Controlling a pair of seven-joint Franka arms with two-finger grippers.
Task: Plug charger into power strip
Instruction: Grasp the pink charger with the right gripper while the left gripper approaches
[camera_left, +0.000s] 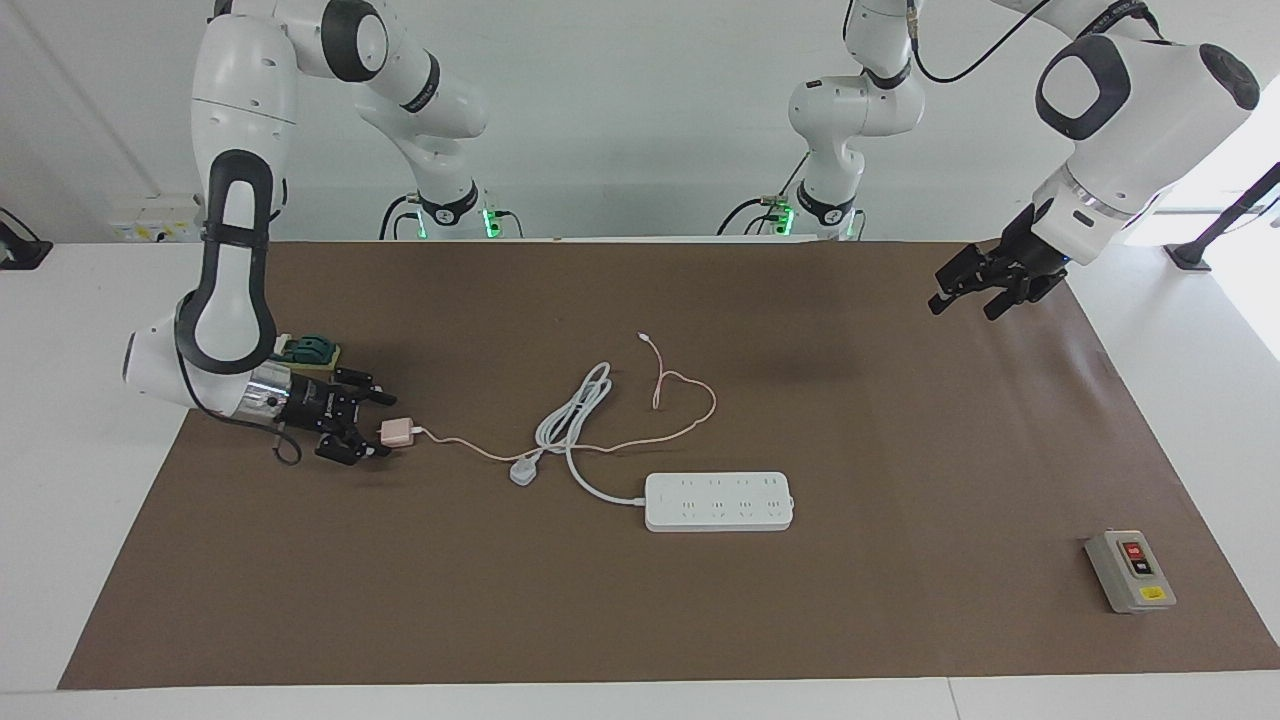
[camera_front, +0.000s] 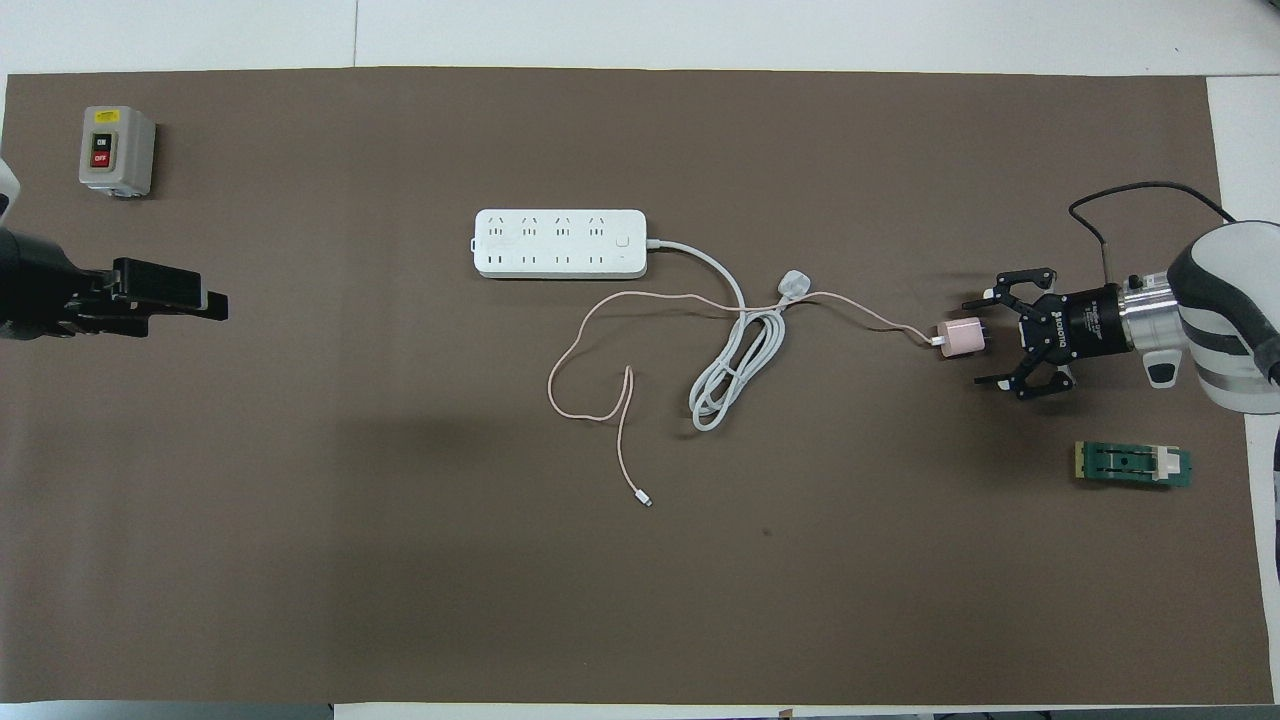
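Observation:
The pale-pink charger (camera_left: 396, 432) (camera_front: 962, 338) lies on the brown mat toward the right arm's end, its prongs pointing at my right gripper. Its thin pink cable (camera_left: 700, 420) (camera_front: 560, 360) runs in loops toward the table's middle. My right gripper (camera_left: 378, 423) (camera_front: 983, 340) is low at the charger, open, with its fingertips on either side of the charger's prong end; I cannot tell if they touch it. The white power strip (camera_left: 720, 501) (camera_front: 560, 243) lies flat mid-table, sockets up. My left gripper (camera_left: 965, 298) (camera_front: 205, 300) is moving, open, raised over the left arm's end.
The strip's thick white cord (camera_left: 575, 410) (camera_front: 735, 380) is coiled between strip and charger, its white three-pin plug (camera_left: 524, 472) (camera_front: 793, 285) lying on the pink cable. A grey button box (camera_left: 1130, 570) (camera_front: 117, 150) and a green part (camera_left: 310, 350) (camera_front: 1133, 465) lie at the mat's ends.

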